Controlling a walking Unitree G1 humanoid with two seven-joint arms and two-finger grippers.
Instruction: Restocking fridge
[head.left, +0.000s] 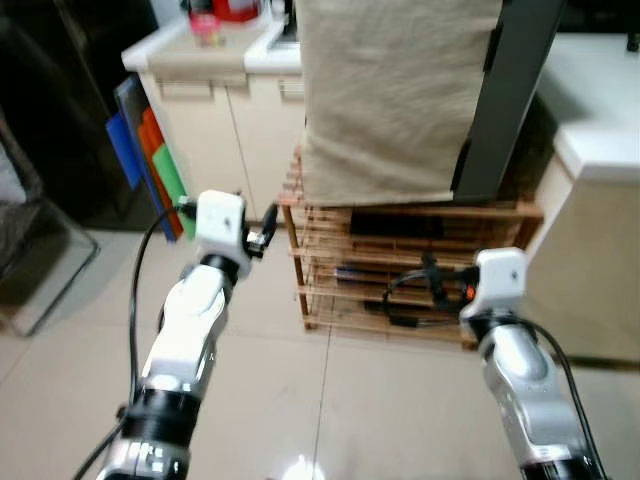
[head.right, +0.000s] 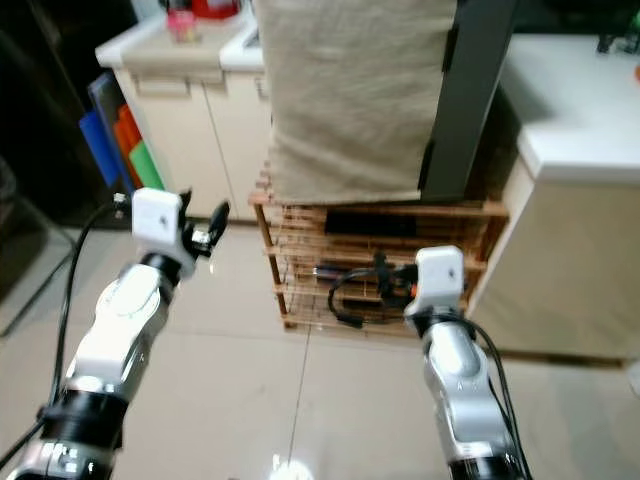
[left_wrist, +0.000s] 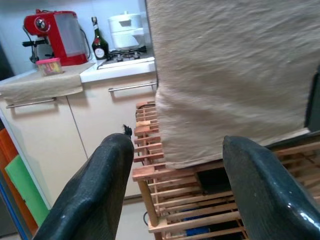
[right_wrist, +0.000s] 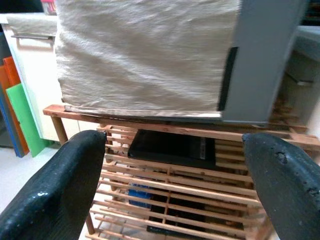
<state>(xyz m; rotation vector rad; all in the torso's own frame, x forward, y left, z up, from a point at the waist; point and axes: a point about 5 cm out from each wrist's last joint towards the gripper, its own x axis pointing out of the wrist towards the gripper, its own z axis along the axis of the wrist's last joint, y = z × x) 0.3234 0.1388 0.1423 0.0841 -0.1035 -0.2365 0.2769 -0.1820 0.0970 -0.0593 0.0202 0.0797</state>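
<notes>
I'm facing a slatted wooden rack (head.left: 400, 280) at twelve o'clock, and on top of it stands a grey appliance draped in a beige cloth (head.left: 395, 95) — whether that's the fridge, I cannot tell. Both arms are raised in front of me. My left pincer (left_wrist: 172, 192) is up at about ten o'clock, its two black fingers (left_wrist: 97, 195) spread wide with nothing between them, pointing toward the rack's left corner and the cloth's hanging edge. My right pincer (right_wrist: 175, 185) sits at about one o'clock, also spread wide and empty, aimed at the rack's shelves just below the cloth. On an upper shelf lies a flat black item (right_wrist: 172, 149); lower down there's something blue (right_wrist: 140, 195), too hidden to name. At eleven o'clock a cream cabinet carries a desk (left_wrist: 50, 82) with a red coffee machine (left_wrist: 52, 35), a dark bottle (left_wrist: 99, 42), a small pink-lidded tub (left_wrist: 49, 65) and a white pot (left_wrist: 125, 30). Coloured boards (head.left: 150, 165), blue, orange and green, lean against the cabinet's side. At two o'clock stands a white desk (head.left: 600, 120). Pale floor tiles (head.left: 350, 400) run underfoot.
</notes>
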